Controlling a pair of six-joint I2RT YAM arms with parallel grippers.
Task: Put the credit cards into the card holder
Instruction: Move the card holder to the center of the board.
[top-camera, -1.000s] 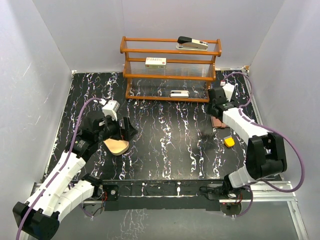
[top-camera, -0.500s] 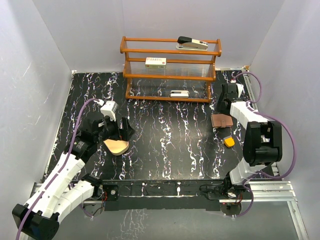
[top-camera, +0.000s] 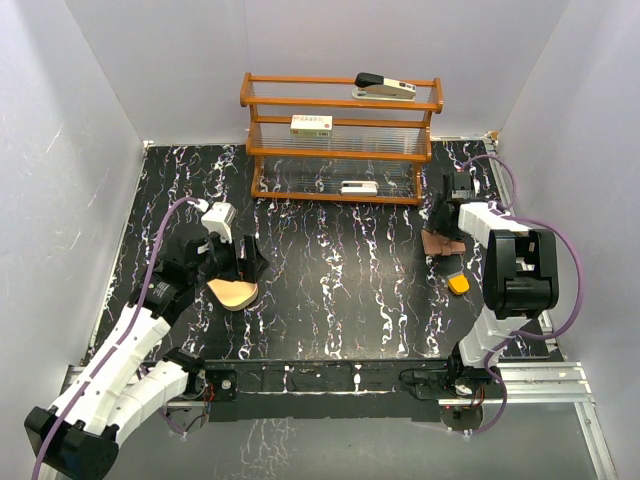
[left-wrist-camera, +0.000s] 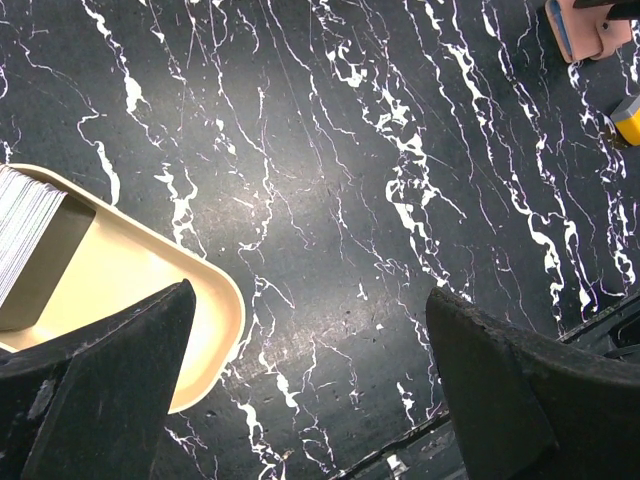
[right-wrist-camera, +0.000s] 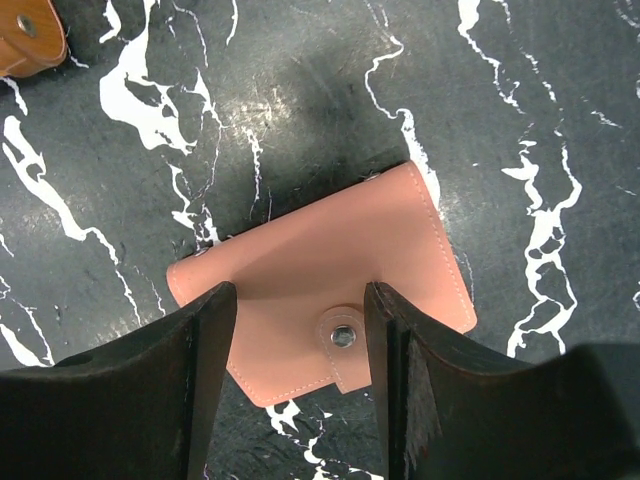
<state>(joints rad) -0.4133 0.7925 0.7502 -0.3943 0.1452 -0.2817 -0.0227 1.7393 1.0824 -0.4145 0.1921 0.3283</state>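
The card holder (right-wrist-camera: 320, 250) is a reddish-brown leather wallet lying closed on the black marbled table at the right (top-camera: 443, 243), snap tab up. My right gripper (right-wrist-camera: 300, 305) points down right over it, open. Its fingers straddle the snap tab, and the wallet is wider than the gap. The credit cards (left-wrist-camera: 22, 232) are a silvery-grey stack in the tan tray (left-wrist-camera: 150, 290) at the left. My left gripper (left-wrist-camera: 310, 300) hangs wide open beside the tray's edge (top-camera: 232, 292) with nothing between its fingers. The card holder also shows far off in the left wrist view (left-wrist-camera: 590, 28).
A wooden rack (top-camera: 340, 135) stands at the back with a stapler (top-camera: 385, 87) on top and white boxes (top-camera: 311, 124) on its shelves. A small yellow object (top-camera: 458, 284) lies just in front of the card holder. The right wall is close to my right arm.
My right arm has moved down toward the table and its gripper has turned down over the card holder, jaws slightly narrower. The left arm has barely moved.
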